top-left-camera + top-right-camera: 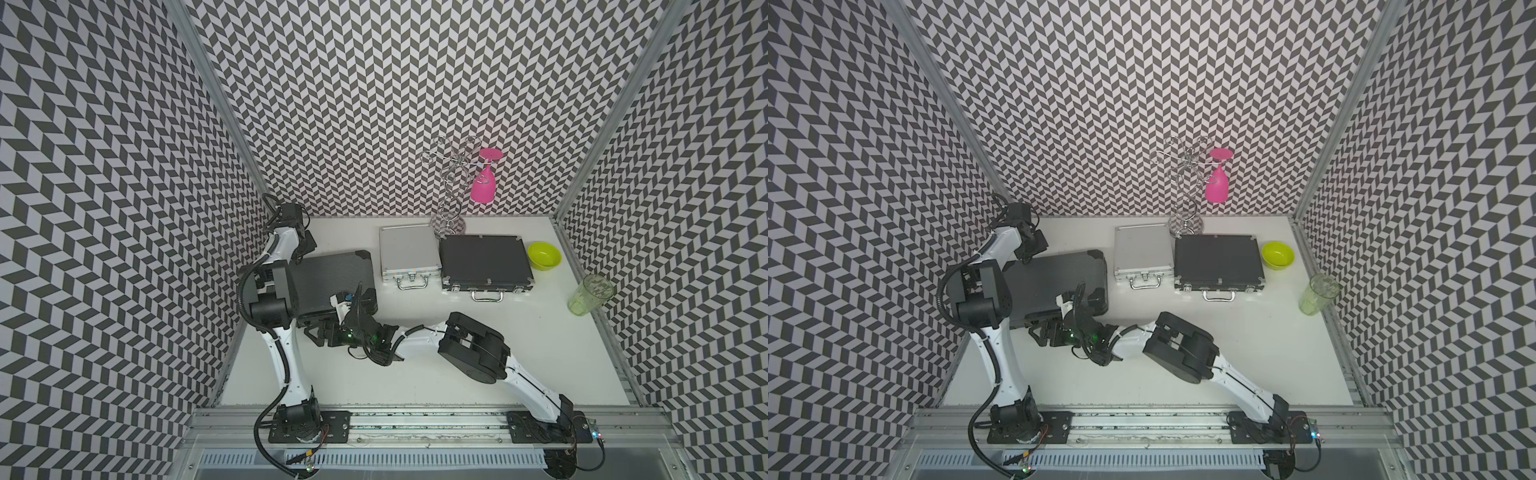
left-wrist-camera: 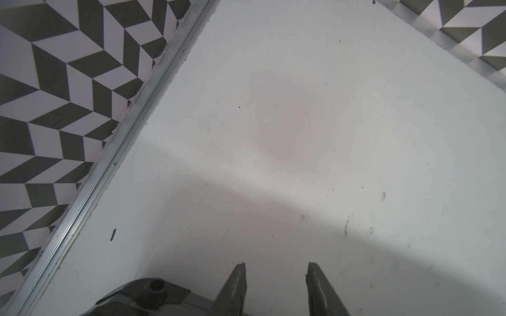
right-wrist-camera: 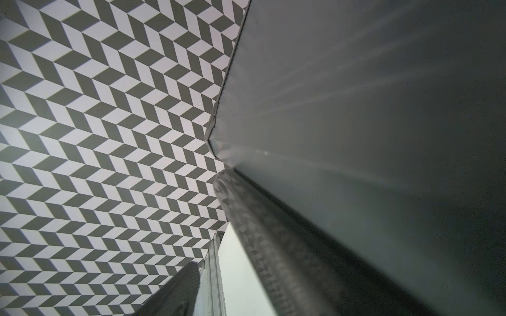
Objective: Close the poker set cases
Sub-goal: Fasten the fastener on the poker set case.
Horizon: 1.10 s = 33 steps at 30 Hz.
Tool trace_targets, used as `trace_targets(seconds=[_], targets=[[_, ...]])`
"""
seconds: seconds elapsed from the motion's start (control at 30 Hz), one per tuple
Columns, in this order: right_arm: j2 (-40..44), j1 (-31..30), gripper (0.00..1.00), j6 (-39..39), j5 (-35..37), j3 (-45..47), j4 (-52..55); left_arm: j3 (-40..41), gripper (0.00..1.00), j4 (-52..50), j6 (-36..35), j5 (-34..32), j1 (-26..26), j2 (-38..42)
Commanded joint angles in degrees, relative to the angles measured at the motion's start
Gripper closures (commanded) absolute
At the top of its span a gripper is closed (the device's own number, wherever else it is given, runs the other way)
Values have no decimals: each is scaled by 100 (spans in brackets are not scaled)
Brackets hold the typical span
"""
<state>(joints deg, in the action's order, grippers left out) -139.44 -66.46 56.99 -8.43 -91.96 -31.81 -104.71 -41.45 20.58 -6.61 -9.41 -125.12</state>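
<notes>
— Where is the case you're on?

— The dark ribbed hard-shell case [image 1: 332, 278] lies at the left of the white bench [image 1: 457, 365], near the chevron-patterned wall [image 1: 187, 249]. Its lid looks nearly down; whether it has seated I cannot tell. My right gripper [image 1: 318, 332] is at its front edge, jaws wide apart, clamping nothing. My left gripper [image 1: 306, 245] hangs by the back corner, jaws partly apart, empty.

— How to finish it well?

— I'd press evenly on the lid near the front edge and let the left steady the back, so the case doesn't slide. The silver aluminium case [image 1: 409, 253] and flat black case [image 1: 484, 262] beside it look shut.

— What do the views add?

— Only the right wrist view shows one finger [image 3: 260, 246] lying along the dark panel, seemingly touching. The left wrist view shows bare bench between my left fingers [image 2: 235, 290]. Only the top views show all three cases.
</notes>
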Motion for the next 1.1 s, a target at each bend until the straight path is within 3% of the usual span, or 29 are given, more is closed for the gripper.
trace_targets(seconds=[0.0, 0.1, 0.37, 0.67, 0.87, 1.07], targets=[[-240, 199, 13, 279, 76, 293, 301, 189, 60, -842, 175, 46, 2, -40], [-221, 238, 13, 231, 70, 283, 376, 205, 60, -847, 175, 54, 9, -52], [-561, 205, 15, -37, 863, -945, 2313, 202, 60, -871, 322, 63, 38, -7], [-626, 295, 19, 368, 1393, -1221, 3345, 67, 60, -957, 306, 23, 35, 21], [-896, 237, 19, 161, 1898, -2244, 4651, -15, 60, -1010, 306, 20, 36, 16], [-832, 236, 19, 120, 2184, -2363, 5139, -43, 60, -1026, 302, -16, 32, 23]])
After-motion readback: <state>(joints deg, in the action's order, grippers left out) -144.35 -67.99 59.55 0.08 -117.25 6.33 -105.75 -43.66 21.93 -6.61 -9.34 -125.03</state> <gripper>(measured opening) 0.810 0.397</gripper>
